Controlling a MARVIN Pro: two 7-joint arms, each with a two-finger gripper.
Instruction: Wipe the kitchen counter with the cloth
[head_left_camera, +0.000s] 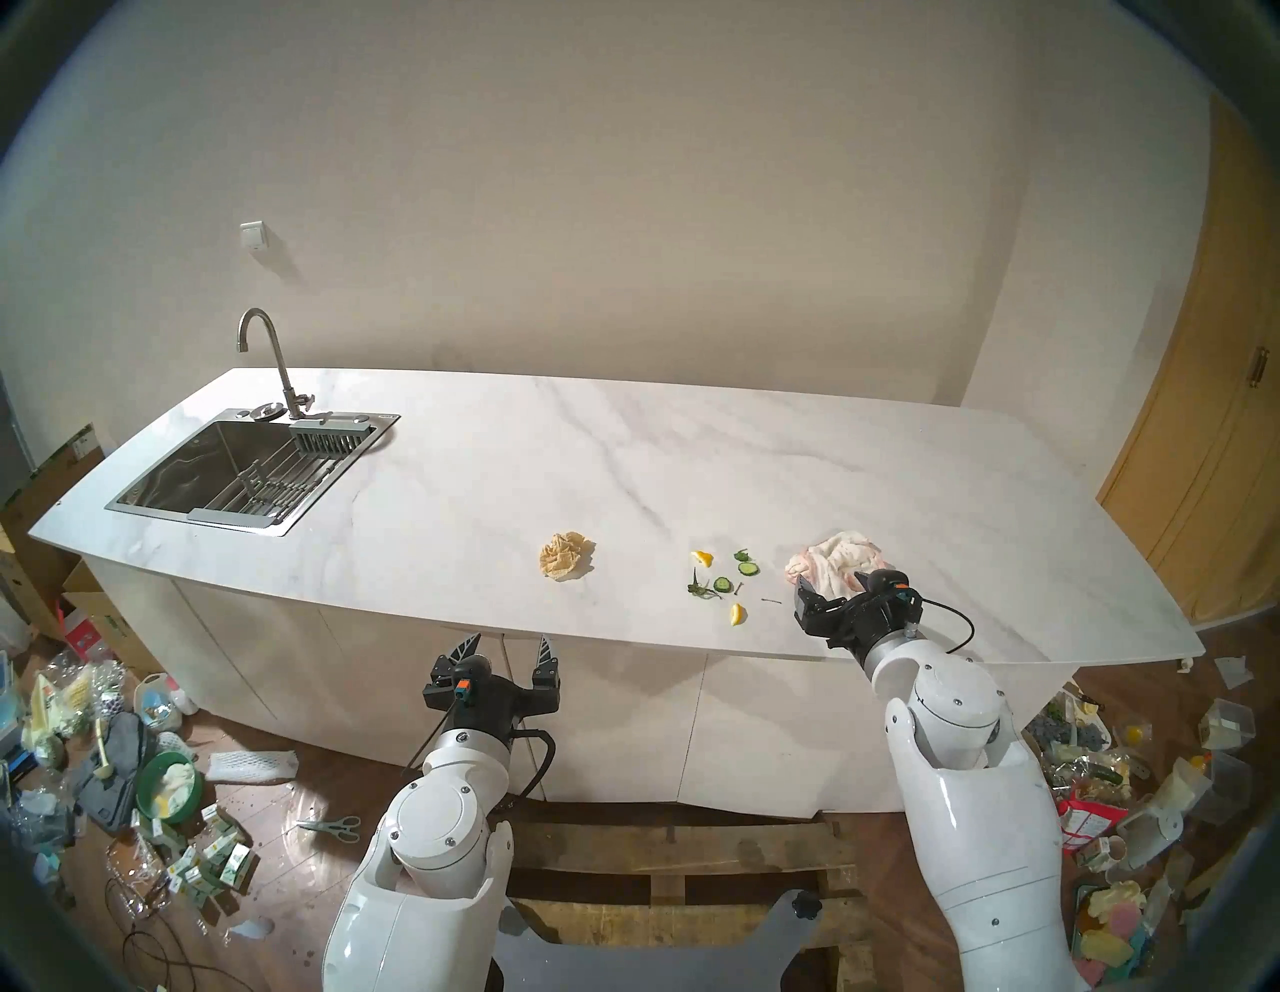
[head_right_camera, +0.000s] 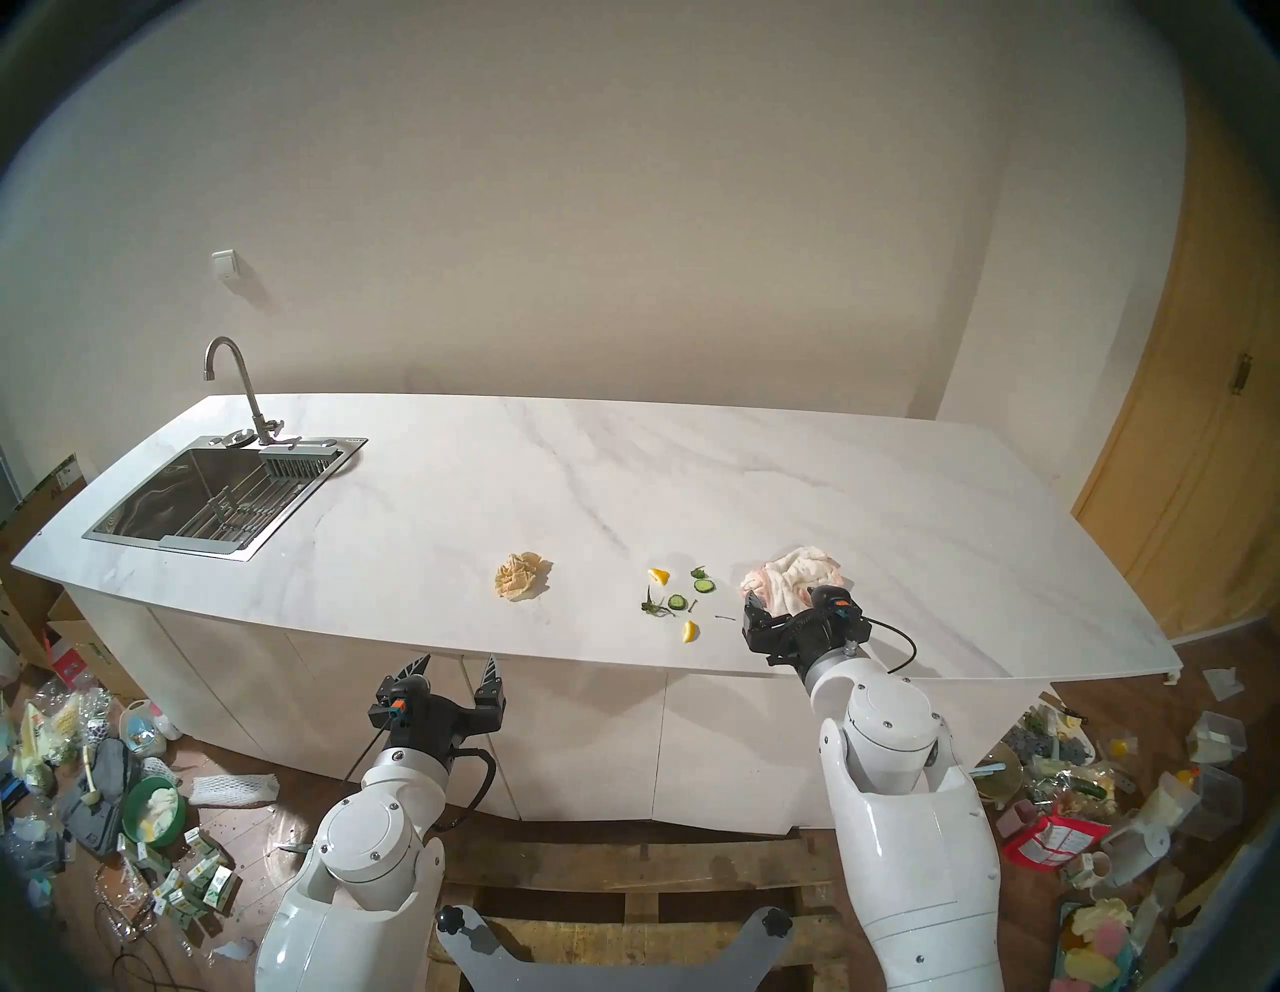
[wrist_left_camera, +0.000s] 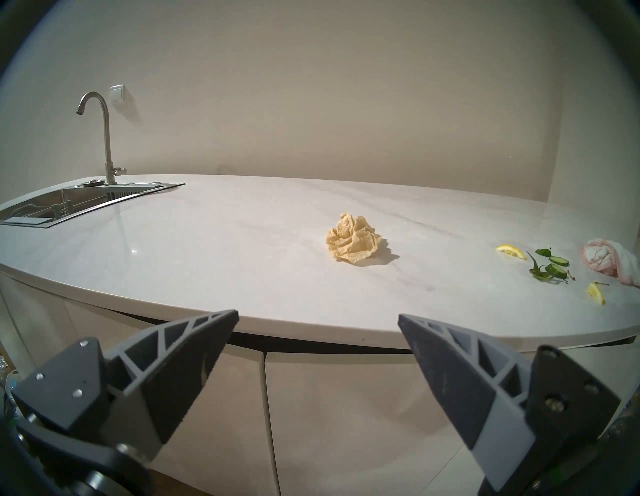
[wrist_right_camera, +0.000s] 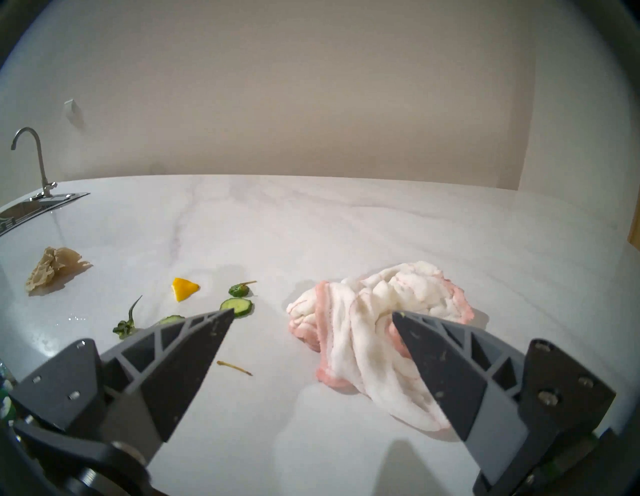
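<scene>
Right wrist view: right gripper (wrist_right_camera: 313, 317) hovers at lower centre, fingers apart, lined up to take the cloth (wrist_right_camera: 377, 318).
Cloth: bunched on the counter (wrist_right_camera: 311, 221), lower right, not gripped.
Left gripper (head_left_camera: 508, 643): fingers apart, idle.
</scene>
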